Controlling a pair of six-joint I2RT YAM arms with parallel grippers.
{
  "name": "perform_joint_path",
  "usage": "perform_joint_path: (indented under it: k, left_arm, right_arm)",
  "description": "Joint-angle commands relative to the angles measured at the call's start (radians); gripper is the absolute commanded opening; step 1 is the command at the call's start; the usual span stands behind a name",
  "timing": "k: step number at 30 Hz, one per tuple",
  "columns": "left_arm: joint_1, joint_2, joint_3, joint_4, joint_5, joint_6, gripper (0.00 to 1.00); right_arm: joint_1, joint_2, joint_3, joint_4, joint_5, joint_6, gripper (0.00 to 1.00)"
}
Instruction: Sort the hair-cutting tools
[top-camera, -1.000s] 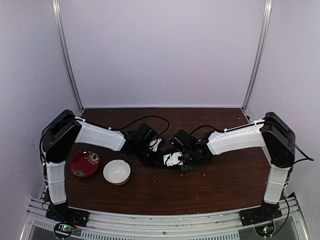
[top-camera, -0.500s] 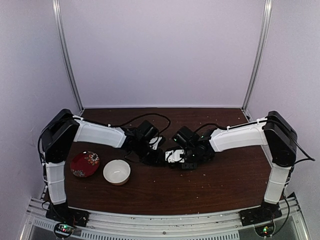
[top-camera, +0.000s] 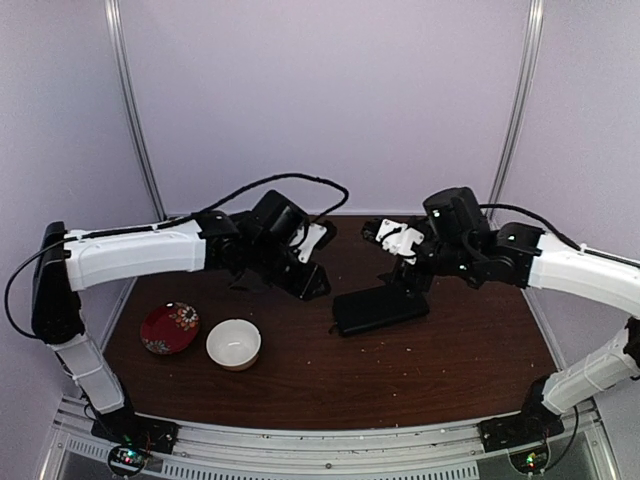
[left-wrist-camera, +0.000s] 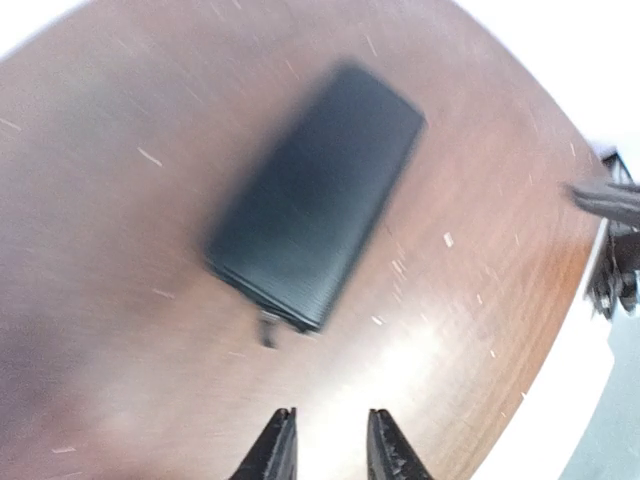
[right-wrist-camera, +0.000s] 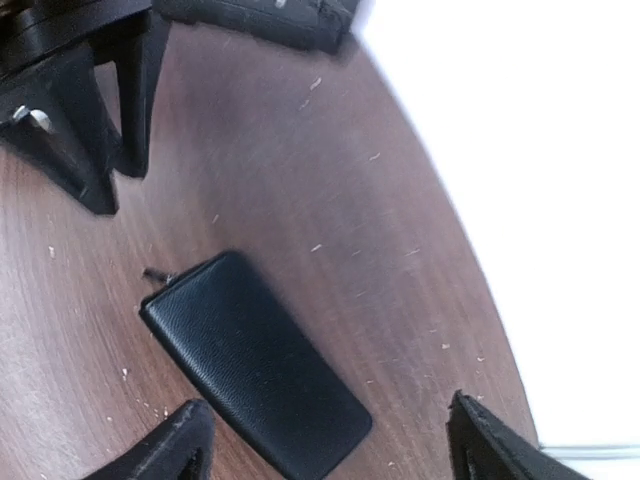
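No hair-cutting tools show in any view. A closed black rectangular pouch (top-camera: 380, 310) lies flat on the brown table (top-camera: 450, 370), its zipper pull (left-wrist-camera: 268, 327) sticking out at one corner. My left gripper (top-camera: 310, 283) hangs in the air just left of the pouch. Its jaws (left-wrist-camera: 332, 450) are a narrow gap apart with nothing between them. My right gripper (top-camera: 408, 283) hovers above the pouch's far right end. In the right wrist view it (right-wrist-camera: 327, 402) stands wide open and empty, high over the pouch (right-wrist-camera: 255, 365).
A white bowl (top-camera: 233, 343) and a red patterned plate (top-camera: 170, 328) sit at the front left. Small pale specks are scattered over the tabletop. The left gripper's fingers (right-wrist-camera: 90, 130) appear at the top left of the right wrist view.
Both arms have risen and drawn apart from the pouch, which now lies uncovered. Both grippers have opened, the right one wide.
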Motion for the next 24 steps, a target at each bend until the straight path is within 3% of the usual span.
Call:
perform_joint_path:
  k: [1,7,9,15,19,24]
  left_arm:
    - [0.049,-0.132,0.037,-0.135,-0.237,0.116,0.31]
    - [0.139,-0.305,0.012,-0.189,-0.502,0.195,0.57]
    - [0.157,-0.356,-0.010,-0.175,-0.590,0.232,0.68]
    - [0.186,-0.483,-0.075,-0.056,-0.760,0.332,0.88]
    - [0.200,-0.580,-0.200,0.108,-0.839,0.367,0.97]
    - [0.225,-0.649,-0.330,0.264,-0.868,0.359,0.98]
  right_arm:
    - [-0.025,-0.168,-0.076,0.057,0.105,0.025,0.99]
    - [-0.147,-0.338,-0.167,0.167,0.183,0.114,1.00]
    - [-0.184,-0.396,-0.203,0.207,0.193,0.153,1.00]
    - [-0.294,-0.529,-0.239,0.272,0.279,0.287,1.00]
    - [-0.426,-0.564,-0.236,0.305,0.209,0.394,1.00]
    - [-0.542,-0.544,-0.252,0.327,0.111,0.459,1.00]
